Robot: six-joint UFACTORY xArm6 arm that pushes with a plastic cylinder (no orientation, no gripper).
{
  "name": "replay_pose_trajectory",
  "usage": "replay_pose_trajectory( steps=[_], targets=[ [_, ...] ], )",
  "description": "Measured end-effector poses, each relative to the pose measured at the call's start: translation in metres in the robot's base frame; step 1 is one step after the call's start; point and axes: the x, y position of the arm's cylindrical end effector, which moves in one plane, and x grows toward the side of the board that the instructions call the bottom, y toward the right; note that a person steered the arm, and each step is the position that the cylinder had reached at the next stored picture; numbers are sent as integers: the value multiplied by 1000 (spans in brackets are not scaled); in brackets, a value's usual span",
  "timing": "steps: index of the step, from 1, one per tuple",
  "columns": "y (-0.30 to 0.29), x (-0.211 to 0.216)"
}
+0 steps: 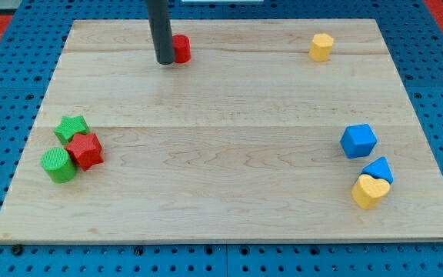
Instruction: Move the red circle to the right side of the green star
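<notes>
The red circle [181, 48] lies near the view's top, left of centre, partly hidden behind my rod. My tip [164, 61] stands against the red circle's left side. The green star [71, 128] lies far off at the view's lower left, touching a red star [85, 150] just below and to its right. A green circle [58, 165] sits below the green star, against the red star's left side.
A yellow hexagon [321, 47] lies at the view's top right. A blue cube [358, 141], a blue triangle [378, 169] and a yellow heart [370, 191] cluster at the right. The wooden board [229, 108] lies on a blue pegboard.
</notes>
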Motion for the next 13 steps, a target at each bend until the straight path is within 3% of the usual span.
replay_pose_trajectory(
  steps=[1, 2, 3, 5, 6, 8, 9, 10, 12, 13],
  targets=[
    [32, 15],
    [65, -11],
    [67, -69],
    [-21, -55],
    [-34, -55],
    [14, -74],
    [36, -36],
    [3, 17],
    [-16, -5],
    [-16, -46]
  ],
)
